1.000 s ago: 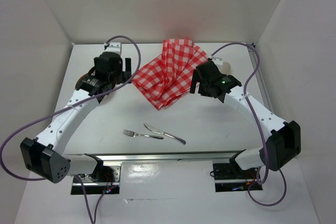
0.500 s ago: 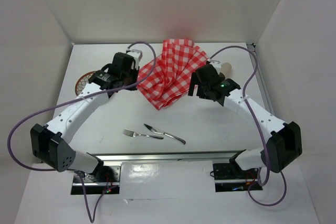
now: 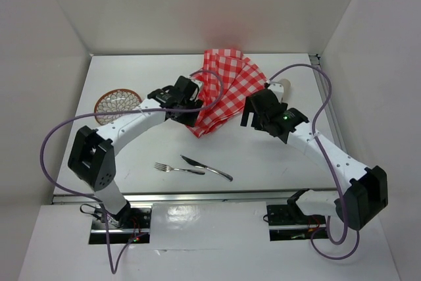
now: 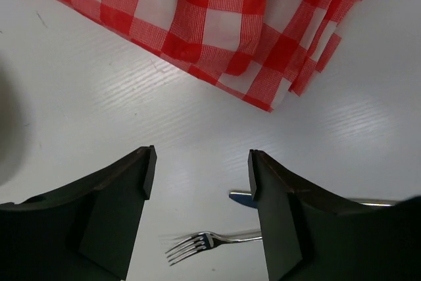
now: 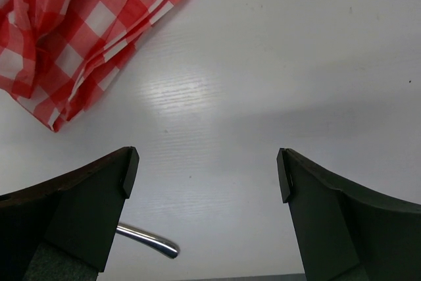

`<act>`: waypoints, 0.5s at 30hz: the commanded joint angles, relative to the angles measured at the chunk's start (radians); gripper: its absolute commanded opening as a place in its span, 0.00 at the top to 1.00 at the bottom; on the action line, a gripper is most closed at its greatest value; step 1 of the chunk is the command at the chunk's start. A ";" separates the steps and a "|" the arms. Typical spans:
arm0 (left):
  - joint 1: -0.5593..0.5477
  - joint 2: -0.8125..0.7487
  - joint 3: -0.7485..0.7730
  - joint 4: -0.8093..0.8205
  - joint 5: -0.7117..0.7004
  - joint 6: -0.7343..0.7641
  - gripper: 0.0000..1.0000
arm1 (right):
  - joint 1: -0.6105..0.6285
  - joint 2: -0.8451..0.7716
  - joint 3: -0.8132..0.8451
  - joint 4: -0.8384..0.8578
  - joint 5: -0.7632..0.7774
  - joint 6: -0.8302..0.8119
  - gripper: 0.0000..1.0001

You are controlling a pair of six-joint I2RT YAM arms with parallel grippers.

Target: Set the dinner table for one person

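Barely begun, I reckon: the bench [image 3: 256, 156] spreads under both arms, checked cloth [image 3: 230, 89] lies bunched, fork [image 3: 177, 169] and knife [image 3: 207, 168] unplaced, left jaws part-open and right jaws wide, both empty

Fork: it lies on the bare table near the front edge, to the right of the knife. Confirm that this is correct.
Not correct. The fork does lie on the bare dinner table near the front edge, but to the left of the knife, not the right. The top external view shows it.
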State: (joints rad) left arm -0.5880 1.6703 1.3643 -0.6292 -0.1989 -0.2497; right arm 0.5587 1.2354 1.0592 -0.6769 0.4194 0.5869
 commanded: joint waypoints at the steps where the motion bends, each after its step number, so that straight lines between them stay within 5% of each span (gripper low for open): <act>1: -0.004 0.026 0.077 0.024 -0.066 0.038 0.23 | 0.006 -0.004 -0.025 -0.003 -0.004 0.019 0.00; 5: 0.094 0.069 0.125 0.023 0.146 -0.061 0.23 | 0.006 -0.004 -0.050 -0.003 -0.004 0.019 0.00; 15: 0.180 0.141 0.102 0.135 0.345 -0.350 0.18 | 0.006 -0.053 -0.050 -0.001 -0.027 -0.027 0.00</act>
State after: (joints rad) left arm -0.4229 1.8046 1.4792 -0.5598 0.0422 -0.4812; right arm 0.5587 1.2194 1.0000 -0.6807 0.3798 0.5724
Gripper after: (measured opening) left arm 0.822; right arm 0.999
